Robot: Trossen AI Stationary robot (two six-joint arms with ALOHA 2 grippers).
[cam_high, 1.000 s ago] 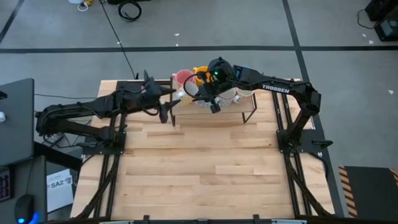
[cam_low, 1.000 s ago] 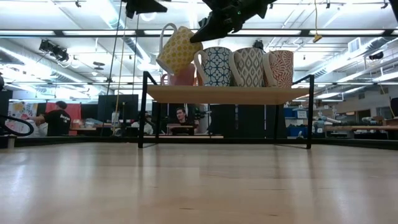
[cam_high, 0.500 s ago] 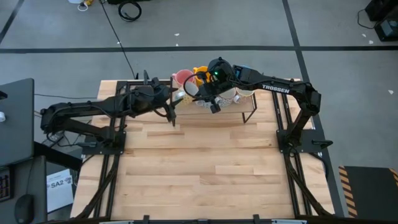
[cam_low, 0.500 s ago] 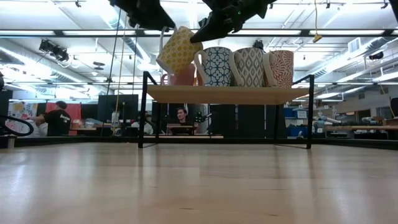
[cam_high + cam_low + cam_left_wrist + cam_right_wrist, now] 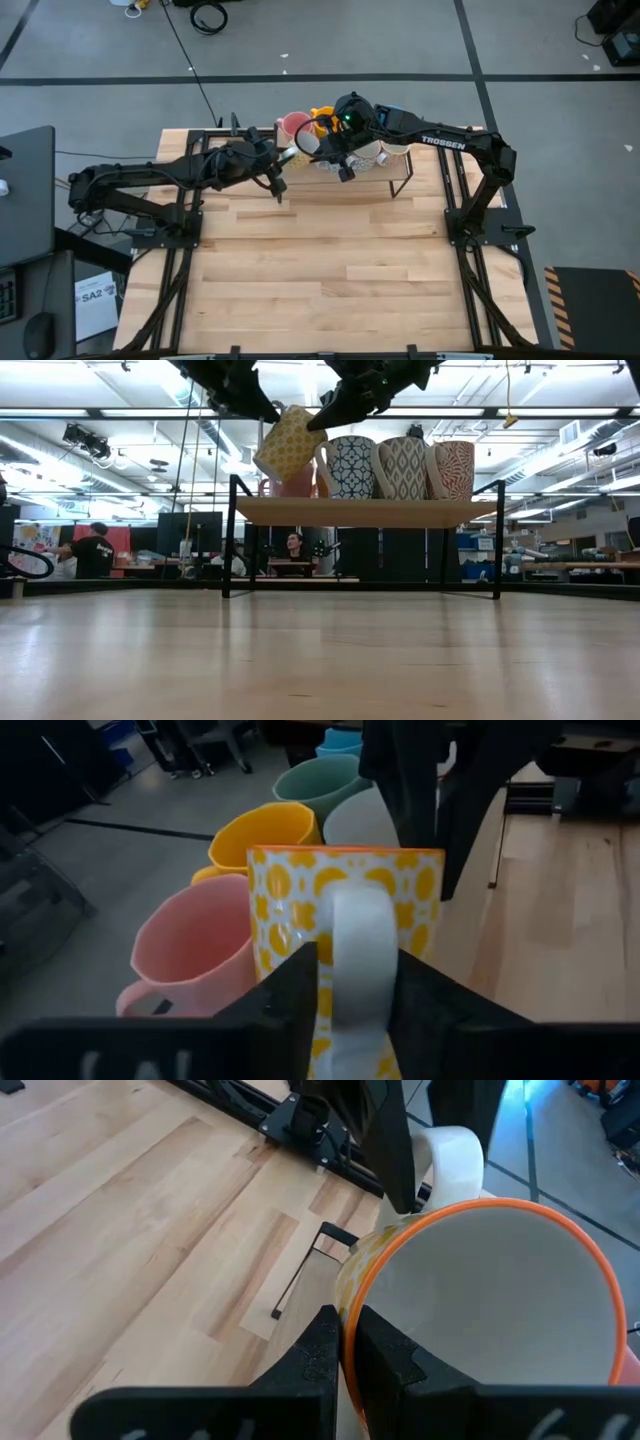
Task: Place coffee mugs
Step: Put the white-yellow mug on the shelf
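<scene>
Since a second ago the left gripper (image 5: 357, 982) has been brought in from beside the shelf to the handle of the yellow-patterned mug (image 5: 288, 444), and its fingers have been drawn in around that handle; whether a firm grip is made cannot be told. The right gripper (image 5: 341, 1348) has not shifted: it is clamped shut on the rim of the same mug, which is held tilted above the end of the wooden shelf (image 5: 365, 511).

The task is judged well advanced but unfinished. Just past the right gripper, three patterned mugs are lined up upright on the shelf: a blue-lattice mug (image 5: 350, 467), a grey-patterned mug (image 5: 402, 468) and a red-patterned mug (image 5: 452, 470). Beyond the left gripper's fingers, a pink mug (image 5: 195, 952), an orange mug (image 5: 262, 835), a green mug (image 5: 322, 786) and a blue mug (image 5: 343, 740) are seen behind. The tilted mug is yet to be stood flat.

The held mug is white with yellow blotches, a broad white handle and an orange-edged rim with a pale inside.
</scene>
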